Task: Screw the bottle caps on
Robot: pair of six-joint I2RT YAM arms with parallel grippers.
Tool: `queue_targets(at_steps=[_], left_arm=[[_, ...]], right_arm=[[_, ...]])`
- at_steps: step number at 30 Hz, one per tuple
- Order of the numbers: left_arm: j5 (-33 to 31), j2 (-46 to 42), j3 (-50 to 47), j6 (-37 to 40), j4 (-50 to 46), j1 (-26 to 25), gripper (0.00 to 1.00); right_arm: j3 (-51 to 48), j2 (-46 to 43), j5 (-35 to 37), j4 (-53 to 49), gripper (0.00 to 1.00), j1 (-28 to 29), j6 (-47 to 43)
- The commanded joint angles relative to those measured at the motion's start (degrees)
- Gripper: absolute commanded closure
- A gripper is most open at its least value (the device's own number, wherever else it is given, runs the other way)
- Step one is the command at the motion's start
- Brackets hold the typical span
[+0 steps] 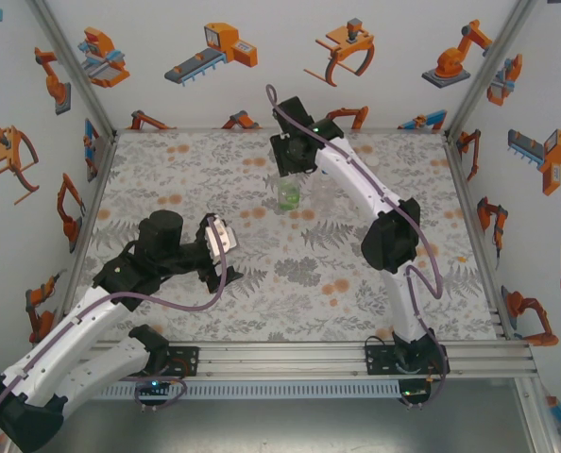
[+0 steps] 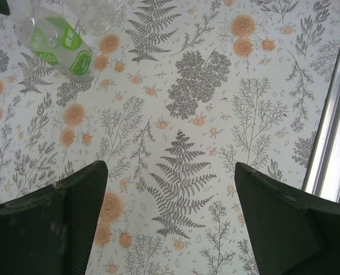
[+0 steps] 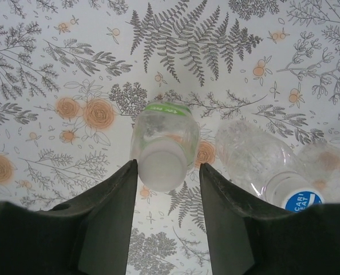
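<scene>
The right gripper [image 3: 167, 167] is far out over the middle of the flowered table [image 1: 195, 170], pointing down at a slant on the bottle with the green label [image 3: 165, 134]. This bottle stands upright and has a pale cap [image 3: 163, 167] on its top. The two fingers [image 3: 110, 217] stand one on each side of the cap with a thin gap left at both sides, so this gripper looks released and is not squeezing anything. Just beside this bottle, to the right in the right wrist view, stands a clear bottle [image 3: 251, 152] with a blue cap [image 3: 303, 200] on it. A third bottle [image 3: 330, 166] stands beside that one, but it is too blurred to describe. The left gripper [image 2: 170, 172] is over bare tablecloth, well apart from the bottles, with its fingers spread wide and nothing between them.
</scene>
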Motion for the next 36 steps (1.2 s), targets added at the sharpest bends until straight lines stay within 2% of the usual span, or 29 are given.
queue_targets(at_steps=[1, 5, 8, 11, 14, 16, 19, 28, 36], left_arm=[[-0.2, -0.4, -0.6, -0.6, 1.1, 0.4, 0.16], [-1.6, -0.2, -0.7, -0.4, 1.1, 0.5, 0.14], [-4.0, 0.0, -0.5, -0.6, 1.4, 0.6, 0.12], [-5.9, 0.7, 0.1, -2.0, 2.2, 0.9, 0.01], [-7.2, 2.0, 0.9, -4.4, 3.7, 0.9, 0.03], [-8.4, 3.0, 0.7, -6.4, 5.6, 0.9, 0.03], [-11.8, 4.6, -0.8, -9.3, 9.5, 0.9, 0.03], [-29.1, 9.6, -8.7, -14.1, 22.4, 2.8, 0.03], [-34.8, 13.0, -18.1, -16.3, 36.6, 12.1, 0.03]], right_arm=[[3.7, 0.6, 0.1, -2.7, 0.52, -0.4, -0.8], [4.7, -0.4, 0.6, -4.0, 0.51, -0.4, -1.3], [3.5, -2.4, 2.5, -4.9, 0.45, -0.4, -1.5], [-0.3, -6.0, 5.2, -5.0, 0.37, -0.4, -1.7], [-5.9, -10.4, 7.4, -4.3, 0.24, -0.4, -2.2], [-11.2, -14.3, 9.0, -3.1, 0.11, -0.5, -2.7], [-19.1, -19.6, 11.4, -1.0, 0.01, -0.7, -2.8], [-46.0, -36.7, 14.5, 9.7, 0.01, -5.5, -3.2], [-72.9, -47.2, 13.5, 30.3, 0.01, -17.0, -6.3]])
